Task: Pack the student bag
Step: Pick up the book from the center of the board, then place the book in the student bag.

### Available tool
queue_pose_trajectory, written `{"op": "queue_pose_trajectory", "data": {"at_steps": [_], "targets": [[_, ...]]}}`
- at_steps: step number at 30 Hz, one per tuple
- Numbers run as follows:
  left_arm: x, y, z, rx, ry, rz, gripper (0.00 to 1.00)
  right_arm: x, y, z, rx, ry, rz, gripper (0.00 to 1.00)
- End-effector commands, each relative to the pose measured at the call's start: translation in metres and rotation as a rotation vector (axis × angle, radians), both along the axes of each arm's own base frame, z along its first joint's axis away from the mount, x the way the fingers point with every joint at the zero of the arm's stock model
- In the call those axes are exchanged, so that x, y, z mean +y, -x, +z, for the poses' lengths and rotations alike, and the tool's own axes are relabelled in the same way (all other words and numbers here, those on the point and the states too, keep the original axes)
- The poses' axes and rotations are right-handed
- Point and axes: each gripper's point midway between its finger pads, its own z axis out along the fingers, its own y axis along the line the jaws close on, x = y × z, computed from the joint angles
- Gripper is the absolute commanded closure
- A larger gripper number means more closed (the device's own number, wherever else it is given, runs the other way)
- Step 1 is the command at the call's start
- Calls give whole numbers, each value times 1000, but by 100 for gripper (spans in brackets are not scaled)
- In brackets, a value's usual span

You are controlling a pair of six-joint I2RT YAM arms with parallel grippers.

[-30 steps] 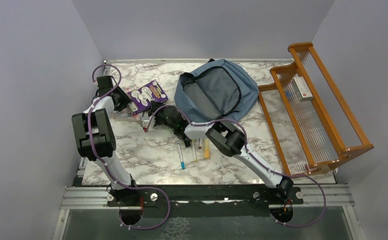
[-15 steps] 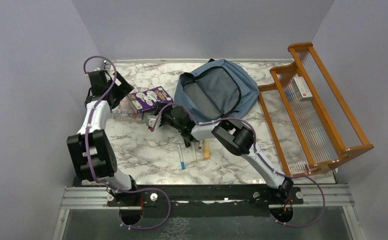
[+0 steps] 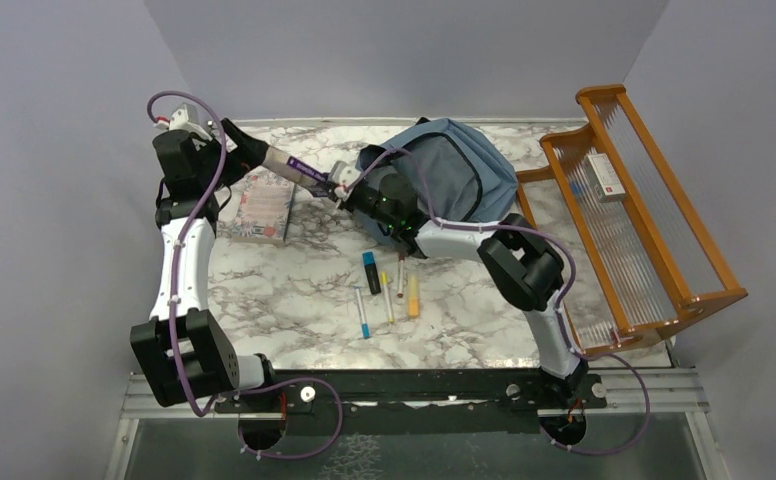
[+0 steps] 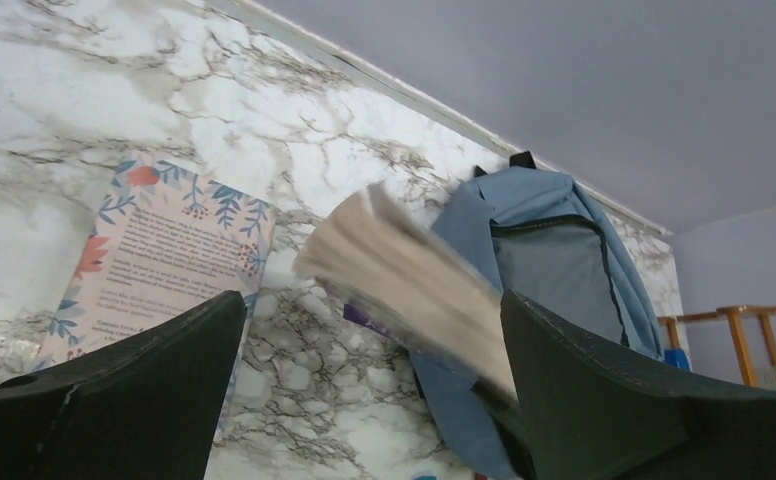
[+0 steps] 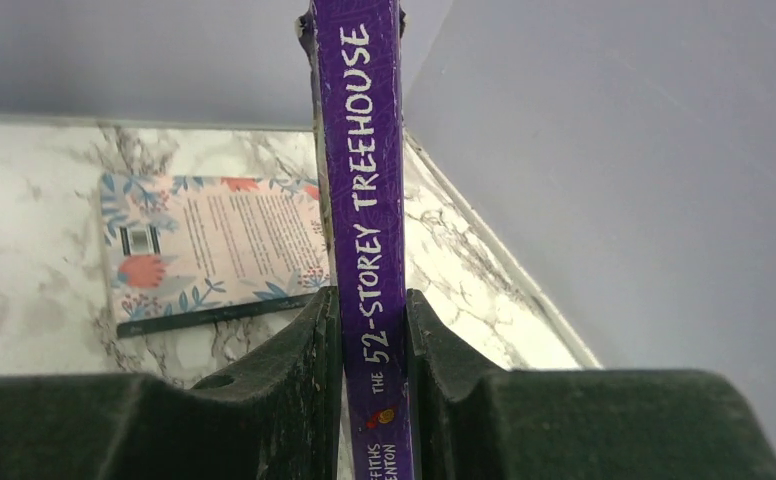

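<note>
Marble counter [image 3: 294, 290] carries everything. Orange wooden slatted rack [image 3: 549, 262] sits well off to the right tool's outer side.

The student bag, a soft dusty-blue fabric backpack [image 3: 464, 180], lies flat just behind the right tool [image 3: 342, 178], partly under that arm. How wide its opening stands, I can't tell.

Floral-cover paperback [image 3: 261, 207] lies flat on the counter, below and just beside the left tool [image 3: 249, 150].

Purple paperback, "52-Storey Treehouse" [image 5: 369, 200], is clamped at the spine by the right tool and lifted clear of the counter. Its free end pokes between the left tool's jaws, which are spread wide and hold nothing.

Loose pens and markers [image 3: 389, 290] lie on the near side of the right tool.

Risks:
- The pinch is on one end only, so the book can pivot or slip during the swing to the bag.
- The left tool straddles the page edge; a sideways move clips it.
- Soft bag: the book corner snags the zipper and shoves the bag instead of entering.
</note>
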Motion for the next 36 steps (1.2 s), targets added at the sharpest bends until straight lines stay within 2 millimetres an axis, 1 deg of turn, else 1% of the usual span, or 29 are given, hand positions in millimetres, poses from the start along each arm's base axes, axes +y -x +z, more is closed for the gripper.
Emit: {"op": "queue_pose_trajectory", "data": {"at_steps": [1, 3, 8, 13, 14, 17, 21, 25, 28, 29, 30, 31, 32, 36], "targets": [[-23, 6, 21, -120, 6, -143, 1, -17, 8, 56, 207, -223, 86, 100], [-29, 7, 25, -143, 12, -175, 1, -29, 4, 62, 289, -272, 95, 100], [-43, 11, 36, -203, 37, -259, 1, -54, 4, 75, 473, -388, 119, 100], [-74, 26, 52, -315, 117, -435, 1, -79, 5, 95, 612, -497, 125, 100], [-79, 26, 53, -325, 109, -453, 1, -85, 5, 98, 655, -524, 126, 100], [-103, 28, 54, -346, 68, -543, 1, -98, 7, 107, 773, -585, 156, 99], [-126, 27, 54, -357, 52, -615, 1, -119, 12, 121, 807, -653, 170, 100], [-144, 30, 49, -352, 49, -663, 1, -143, 14, 137, 822, -746, 143, 99], [-158, 33, 47, -344, 64, -680, 1, -158, 12, 153, 821, -827, 112, 99], [-164, 34, 48, -339, 78, -682, 1, -162, 12, 161, 815, -856, 111, 100], [-167, 34, 50, -342, 95, -680, 1, -166, 12, 168, 809, -882, 111, 100], [-180, 40, 54, -347, 126, -704, 1, -171, 12, 175, 801, -909, 109, 100], [-186, 42, 58, -354, 137, -706, 1, -176, 12, 183, 795, -938, 111, 100], [-199, 43, 66, -381, 142, -701, 1, -191, 17, 205, 793, -1004, 145, 99]]}}
